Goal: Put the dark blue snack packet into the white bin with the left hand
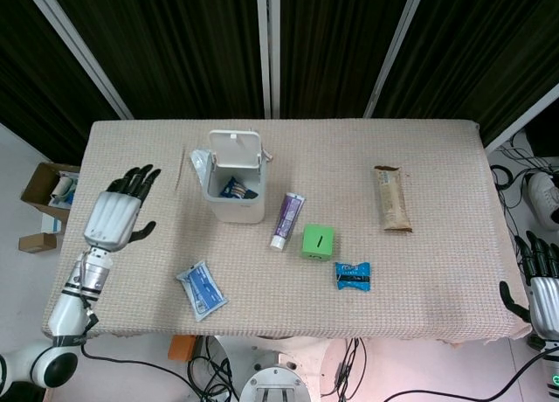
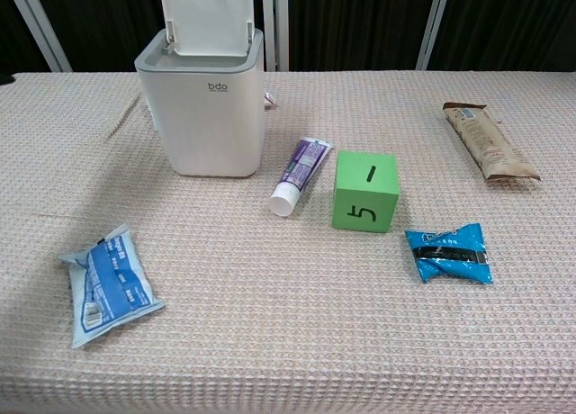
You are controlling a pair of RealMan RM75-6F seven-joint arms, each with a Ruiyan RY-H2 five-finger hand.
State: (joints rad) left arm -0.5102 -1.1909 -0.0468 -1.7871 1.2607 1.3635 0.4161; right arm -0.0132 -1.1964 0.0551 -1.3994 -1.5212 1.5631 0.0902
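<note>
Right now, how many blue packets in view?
3: dark blue snack packet inside the white bin; light blue packet front-left; blue packet by the green cube. Bin may hide more.

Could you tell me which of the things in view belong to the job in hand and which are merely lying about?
Belonging to the job:
- dark blue snack packet, lying inside the bin
- white bin, lid up
- left robot hand, empty, fingers apart

Lying about:
- toothpaste tube
- green cube
- brown snack bar
- light blue pouch
- small blue packet
</note>
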